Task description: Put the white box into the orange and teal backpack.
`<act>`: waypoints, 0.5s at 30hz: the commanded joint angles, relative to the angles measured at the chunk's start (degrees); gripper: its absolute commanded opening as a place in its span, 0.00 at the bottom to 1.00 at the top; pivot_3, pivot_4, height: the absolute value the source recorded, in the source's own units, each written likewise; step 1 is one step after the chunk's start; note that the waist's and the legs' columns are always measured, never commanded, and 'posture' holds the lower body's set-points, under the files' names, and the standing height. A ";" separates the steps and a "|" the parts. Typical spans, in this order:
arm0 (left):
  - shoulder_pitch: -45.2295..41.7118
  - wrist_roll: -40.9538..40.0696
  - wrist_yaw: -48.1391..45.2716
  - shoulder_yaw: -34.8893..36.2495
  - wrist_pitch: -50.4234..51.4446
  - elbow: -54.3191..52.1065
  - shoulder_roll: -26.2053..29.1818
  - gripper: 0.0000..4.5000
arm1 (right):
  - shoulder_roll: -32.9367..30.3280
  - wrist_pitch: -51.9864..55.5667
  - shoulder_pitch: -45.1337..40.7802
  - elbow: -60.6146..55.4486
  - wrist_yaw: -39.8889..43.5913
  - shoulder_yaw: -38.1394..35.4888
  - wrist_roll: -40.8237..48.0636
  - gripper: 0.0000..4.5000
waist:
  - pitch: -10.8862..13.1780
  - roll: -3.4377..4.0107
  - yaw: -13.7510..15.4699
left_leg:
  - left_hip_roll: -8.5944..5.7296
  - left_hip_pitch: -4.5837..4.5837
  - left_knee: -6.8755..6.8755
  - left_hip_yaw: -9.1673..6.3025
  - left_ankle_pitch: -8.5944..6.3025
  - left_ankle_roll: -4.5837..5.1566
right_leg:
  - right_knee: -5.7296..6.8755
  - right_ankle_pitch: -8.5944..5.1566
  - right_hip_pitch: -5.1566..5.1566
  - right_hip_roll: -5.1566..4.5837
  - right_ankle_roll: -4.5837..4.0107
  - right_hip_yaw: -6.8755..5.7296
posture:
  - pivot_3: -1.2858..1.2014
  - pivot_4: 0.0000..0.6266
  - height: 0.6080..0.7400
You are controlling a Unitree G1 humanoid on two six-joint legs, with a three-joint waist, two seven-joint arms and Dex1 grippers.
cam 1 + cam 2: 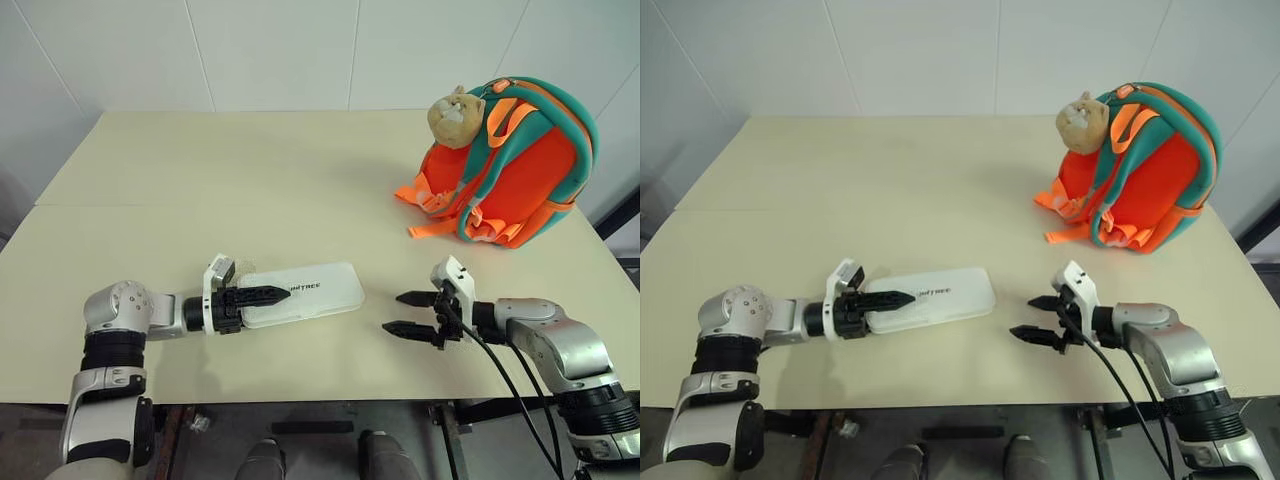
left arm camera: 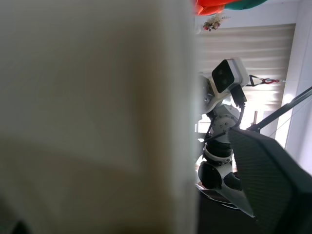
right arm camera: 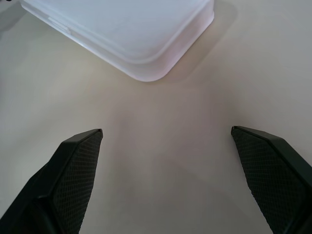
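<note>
We see even, bright overhead light with soft shadows on the table (image 1: 250, 170). The white box (image 2: 92, 117) blurs close to the left wrist lens; window glare behind.

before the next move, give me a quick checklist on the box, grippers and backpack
1. Left gripper at the box end, one finger over its top, one under it: ok
2. Firm grip on box: not yet
3. Right gripper open, clear of box: ok
4. Box flat on table: no, left end raised
5. Backpack upright, far right: ok
6. Backpack opening ready: cannot tell
</note>
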 commanded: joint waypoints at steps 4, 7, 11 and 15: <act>1.21 -4.60 2.96 3.68 0.61 -2.44 -1.49 0.41 | 0.10 -1.37 2.49 -1.61 -4.18 -4.10 0.55 1.00 | 0.00 0.00 0.04 | 0.00 0.00 0.01 0.00 0.00 0.00 | 0.00 0.00 0.00 -0.01 0.00 0.00 | 0.52 0.24 1.00; 2.57 -7.34 3.84 3.65 0.61 -4.67 -1.65 0.33 | 0.37 -2.09 3.29 -2.58 -6.99 -7.62 1.18 1.00 | 0.00 -0.01 0.02 | 0.00 -0.03 0.02 0.00 0.00 0.00 | -0.01 0.00 -0.01 -0.01 0.00 0.00 | 0.52 0.24 1.00; 3.95 -8.83 5.17 3.82 0.61 -8.06 -2.02 0.33 | -0.11 -4.87 3.05 -2.59 -11.10 -12.04 -0.07 1.00 | 0.01 -0.01 -0.02 | 0.00 -0.07 0.00 0.00 -0.01 -0.01 | -0.02 0.00 -0.06 -0.02 -0.01 0.00 | 0.52 0.24 1.00; 3.08 -6.73 5.79 4.96 -5.64 -10.04 -3.22 0.33 | -0.44 -8.90 -2.16 1.65 -18.90 -17.94 -2.67 1.00 | 0.01 0.00 -0.06 | 0.00 -0.08 0.02 0.03 -0.01 -0.01 | -0.05 0.01 -0.07 -0.01 -0.04 0.02 | 0.52 0.24 1.00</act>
